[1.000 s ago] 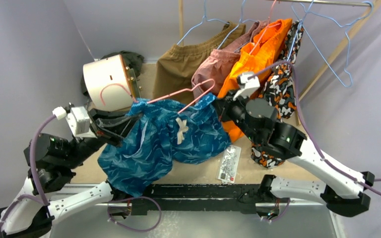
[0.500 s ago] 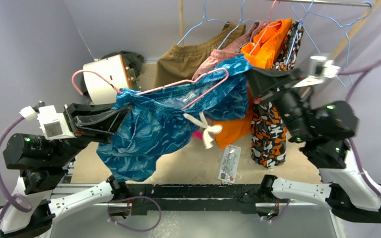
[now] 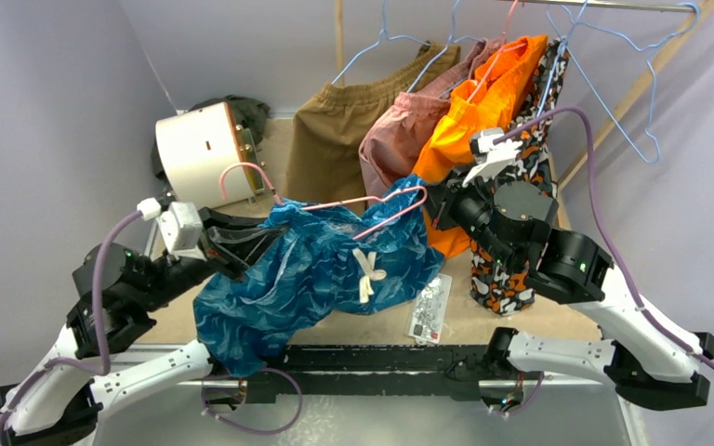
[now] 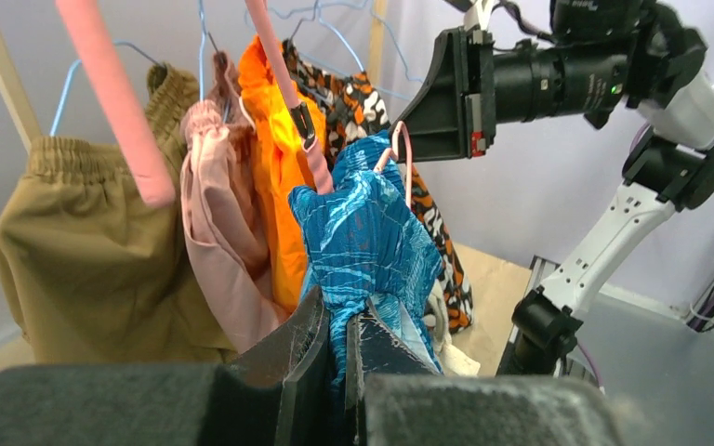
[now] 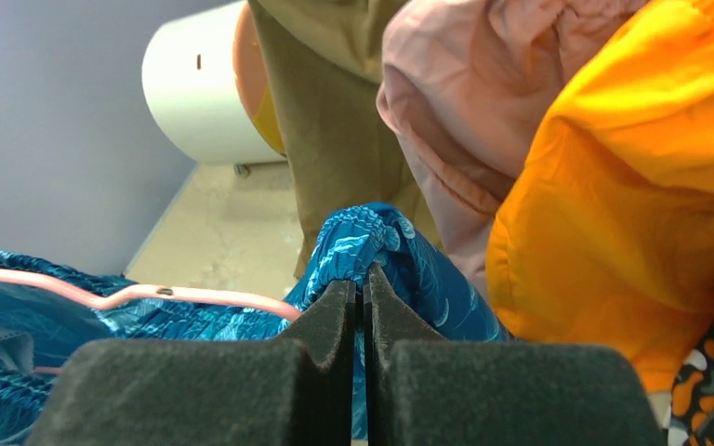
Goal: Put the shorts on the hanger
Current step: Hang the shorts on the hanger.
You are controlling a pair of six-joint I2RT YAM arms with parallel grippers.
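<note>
Left gripper: jaws drawn nearly together, with a fold of the shorts pinched between the pads. The blue-teal fabric bunches up directly above and ahead of the fingertips.

Right gripper: jaws closed to a thin slit, clamped on the gathered waistband edge, which bulges just above the fingertips.

The shorts hang in the air, stretched between the two grippers. Most of the cloth sags below the left gripper toward the table. The white drawstring bow dangles between the grippers, lower than both.

The hanger runs through the top of the shorts. In the right wrist view its pink wire lies across the fabric and meets the left side of that gripper's fingers. Whether the wire is also pinched there cannot be told. The hook curves up above and beyond the left gripper.

Beyond the right gripper hang the orange shorts, pink shorts and brown shorts. A white drum sits beyond the left gripper.
</note>
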